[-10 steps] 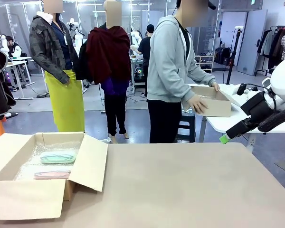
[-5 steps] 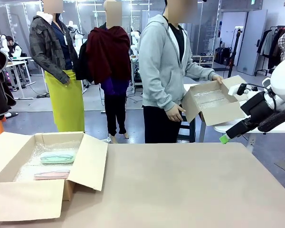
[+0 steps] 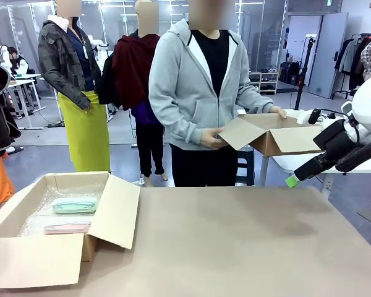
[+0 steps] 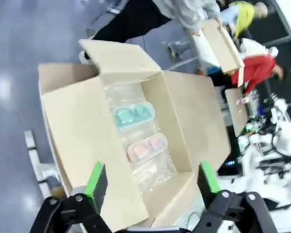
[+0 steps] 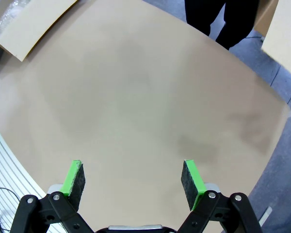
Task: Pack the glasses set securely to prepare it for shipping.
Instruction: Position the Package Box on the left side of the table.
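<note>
Left claw gapes wide off to the side of the box; no writing legible.

Bright, even overhead light; soft faint shadows on the table. Left wrist view is smeared with motion blur, the floor glaring with reflected lamps. Both wrist views bend strongly at the edges. Front view sharp.
</note>
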